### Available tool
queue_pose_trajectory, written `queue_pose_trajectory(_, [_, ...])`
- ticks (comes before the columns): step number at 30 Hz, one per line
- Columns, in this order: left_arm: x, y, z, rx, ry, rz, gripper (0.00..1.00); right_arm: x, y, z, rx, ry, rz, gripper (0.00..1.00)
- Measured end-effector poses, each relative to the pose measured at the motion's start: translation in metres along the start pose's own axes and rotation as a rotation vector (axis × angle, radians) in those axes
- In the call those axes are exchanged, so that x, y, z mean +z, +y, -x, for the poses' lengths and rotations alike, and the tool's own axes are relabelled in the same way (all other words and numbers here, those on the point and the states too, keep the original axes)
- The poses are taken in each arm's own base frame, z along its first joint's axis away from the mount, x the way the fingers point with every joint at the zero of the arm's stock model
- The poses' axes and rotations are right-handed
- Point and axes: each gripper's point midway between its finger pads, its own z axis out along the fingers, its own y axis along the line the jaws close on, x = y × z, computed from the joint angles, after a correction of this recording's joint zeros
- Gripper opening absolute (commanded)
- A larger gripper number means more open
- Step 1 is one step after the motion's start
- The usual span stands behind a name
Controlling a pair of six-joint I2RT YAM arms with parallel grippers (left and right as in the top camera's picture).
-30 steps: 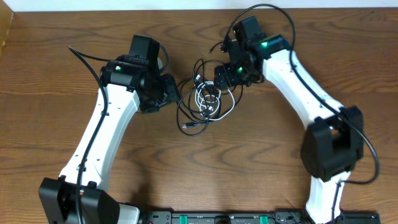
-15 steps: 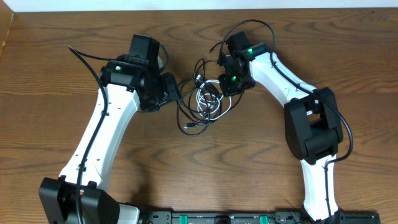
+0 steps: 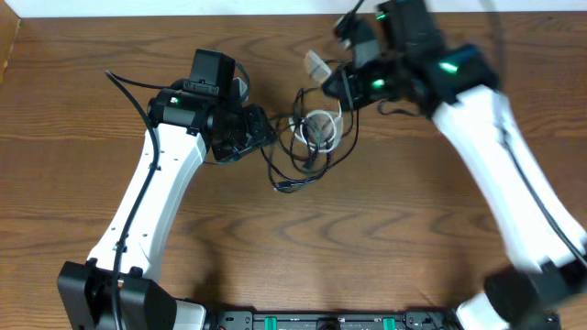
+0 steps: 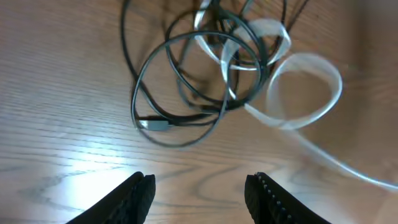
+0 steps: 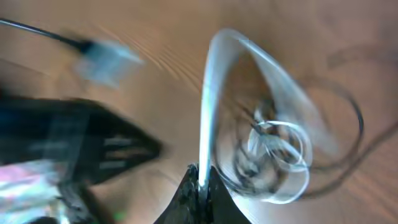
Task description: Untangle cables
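Note:
The cables lie tangled mid-table: black cables (image 3: 307, 156) in loops, and a white cable (image 3: 321, 124) coiled among them. My right gripper (image 3: 337, 82) is raised behind the tangle, shut on the white cable (image 5: 208, 93), which is clamped between its jaws (image 5: 202, 180). A loop of the white cable sticks out to the gripper's left. My left gripper (image 3: 255, 128) sits just left of the tangle, open, its fingers (image 4: 140, 193) over bare wood with nothing between them. Ahead of it lie the black loops (image 4: 180, 81), a black plug (image 4: 155, 124) and a white loop (image 4: 305, 90).
The thick black cable of the left arm (image 3: 128, 87) trails over the table at the back left. The left arm's dark body (image 5: 62, 143) fills the left of the right wrist view. A pale wall edge (image 3: 183, 7) runs along the back.
My right gripper has shut on the white cable and lifted it up and back, pulling a strand out of the tangle. The right arm swung outward. The left arm barely moved.

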Motion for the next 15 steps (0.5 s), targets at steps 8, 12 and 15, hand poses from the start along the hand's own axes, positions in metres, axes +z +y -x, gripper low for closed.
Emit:
queue_pose_trajectory(8, [0.0,-0.007,-0.005,0.0,0.027,-0.042,0.53,-0.1,0.092,0.033,-0.179,-0.284,0.164,0.01])
queue_pose_trajectory(12, [0.0,-0.009,-0.006,0.0,0.034,-0.055,0.53,-0.121,0.097,0.039,-0.156,-0.351,0.134,0.01])
queue_pose_trajectory(15, [-0.001,-0.012,-0.008,0.0,0.045,-0.072,0.53,-0.129,0.087,0.045,-0.076,-0.391,0.07,0.01])
